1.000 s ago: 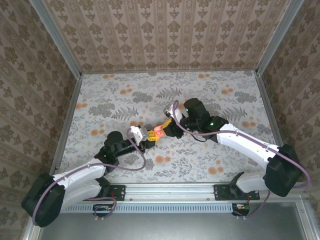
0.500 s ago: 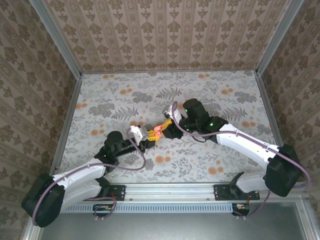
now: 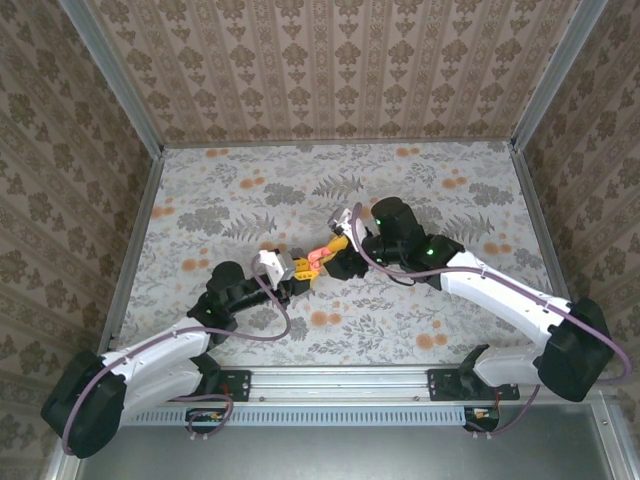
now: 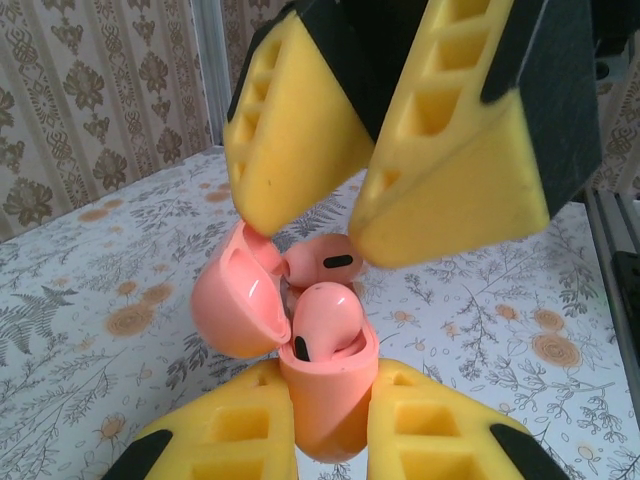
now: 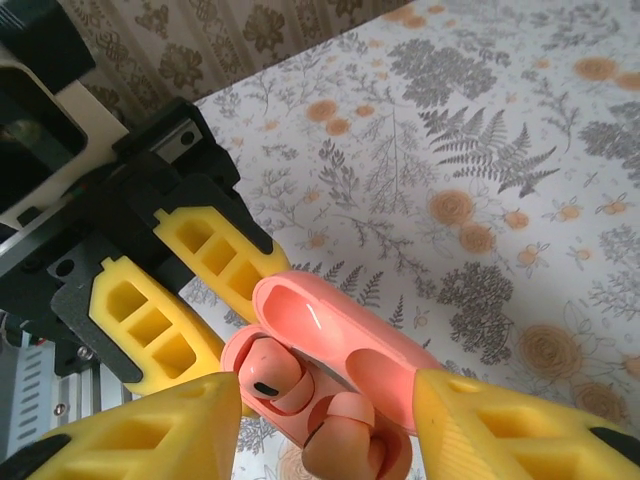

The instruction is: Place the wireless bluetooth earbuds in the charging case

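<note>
While the left gripper (image 4: 330, 415) clamps shut on the lower body of the charging case (image 4: 325, 395) (a glossy salmon-pink shell, its rounded lid (image 4: 235, 310) swung open to one side), the right gripper (image 5: 330, 425) stands partly open just above the case, gripping nothing. The wireless bluetooth earbuds (image 4: 325, 320), two stubby pieces of the same pink with a small dark oval on each, sit in the case's mouth; whether both are fully seated I cannot tell.

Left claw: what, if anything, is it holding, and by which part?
The left claw holds the pink charging case, clamped by the two sides of its lower body.
</note>
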